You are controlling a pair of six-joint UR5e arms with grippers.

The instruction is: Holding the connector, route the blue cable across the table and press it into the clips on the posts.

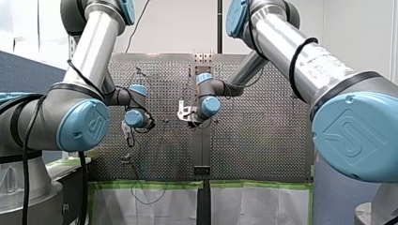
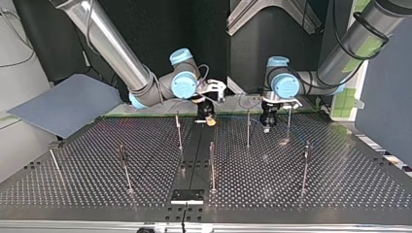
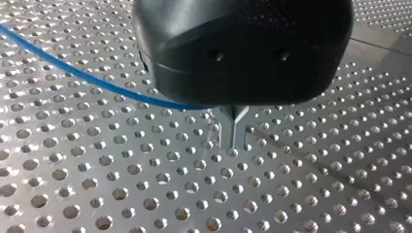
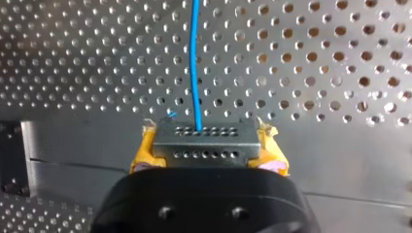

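Partly hidden: cable (image 3: 73,73) under left gripper (image 3: 233,140); connector (image 4: 204,132) in right gripper (image 4: 208,151)

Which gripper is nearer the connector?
Right. My right gripper clamps the connector between its yellow pads; my left gripper is off to the side, on the blue cable.

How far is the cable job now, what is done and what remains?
Done: the right claw grips the connector. In hand: the left claw seems shut on the blue cable, low over the table. Left: all the routing; no cable shows on any of the posts.
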